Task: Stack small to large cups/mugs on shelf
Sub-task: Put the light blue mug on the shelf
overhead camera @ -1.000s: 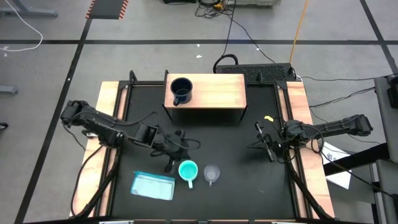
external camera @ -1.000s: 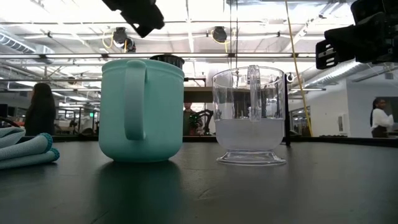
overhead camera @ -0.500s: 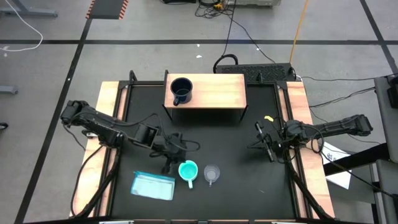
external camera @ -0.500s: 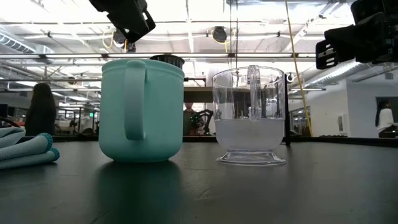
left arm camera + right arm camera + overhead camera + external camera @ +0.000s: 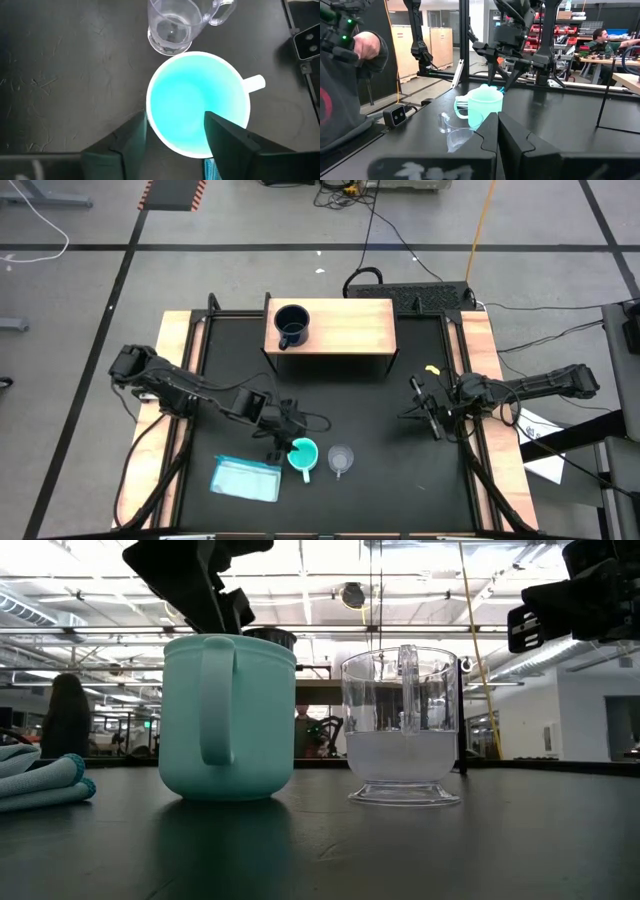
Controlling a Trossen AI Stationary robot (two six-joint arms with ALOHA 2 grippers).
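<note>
The turquoise mug (image 5: 303, 455) stands on its base on the black table, its handle toward the near edge. The clear cup (image 5: 341, 459) stands just to its right. The dark mug (image 5: 291, 326) stands on the left part of the wooden shelf (image 5: 345, 330) at the table's far side. My left gripper (image 5: 175, 120) is open right above the turquoise mug (image 5: 197, 105), one finger over its inside and one outside its rim; the low view shows this gripper (image 5: 205, 610) at the rim's height. My right gripper (image 5: 422, 408) is shut and empty at the table's right. My left gripper comes at the turquoise mug from above, its fingers astride the wall on the side away from the clear cup (image 5: 148, 117). One finger (image 5: 220, 130) is over the inside and one outside. I cannot tell whether either finger touches the mug.
A flat light-blue packet (image 5: 246, 478) lies near the table's near left corner, close to the turquoise mug. Light wooden strips (image 5: 175, 380) run along both sides of the table. A person's arm (image 5: 365, 50) shows beyond the table in the right wrist view.
My left gripper has gone down and toward the turquoise mug, ending with its open fingers astride the mug's rim. The mugs and the clear cup have stayed where they were.
</note>
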